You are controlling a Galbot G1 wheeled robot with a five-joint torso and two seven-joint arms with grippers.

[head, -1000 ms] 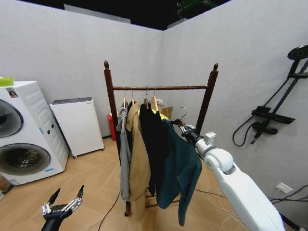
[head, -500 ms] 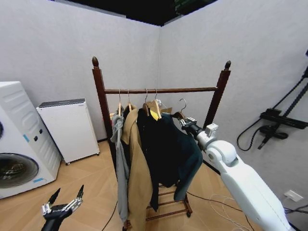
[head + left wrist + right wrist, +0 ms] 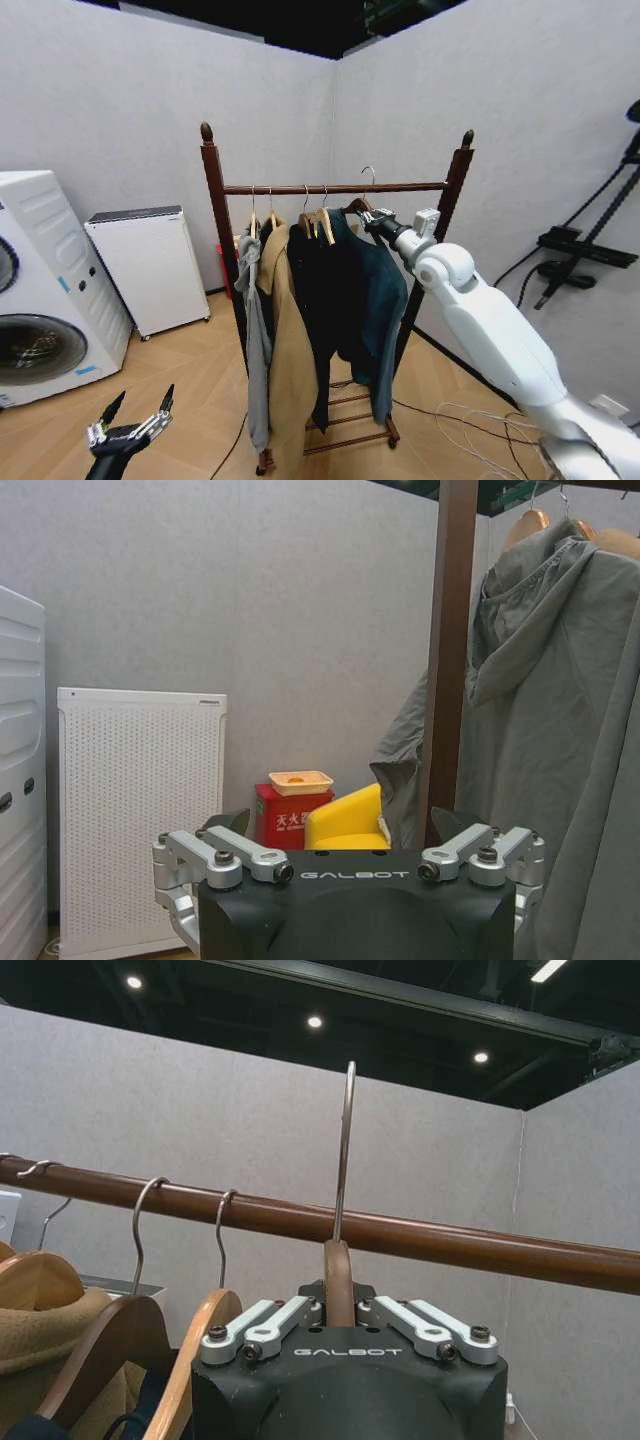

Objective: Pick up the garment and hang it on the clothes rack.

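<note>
The teal-blue garment [image 3: 372, 290] hangs on a wooden hanger at the right end of the row on the clothes rack [image 3: 212, 215]. My right gripper [image 3: 369, 218] is shut on the hanger's neck [image 3: 338, 1272], just below the top rail [image 3: 420, 1234]. The hanger's metal hook [image 3: 345, 1150] rises past the rail, its top above it; I cannot tell whether it rests on the rail. My left gripper [image 3: 137, 408] is held low at the left, open and holding nothing, well away from the rack.
A grey hooded coat [image 3: 257, 330], a tan coat [image 3: 290, 350] and a black jacket [image 3: 320, 300] hang left of the garment. A washing machine [image 3: 40, 290] and white cabinet [image 3: 150, 265] stand by the left wall. Cables [image 3: 470, 420] lie on the floor at the right.
My right gripper has lifted the hanger with the garment, so the hook went from below the rail to above it. The head camera's view has also shifted.
</note>
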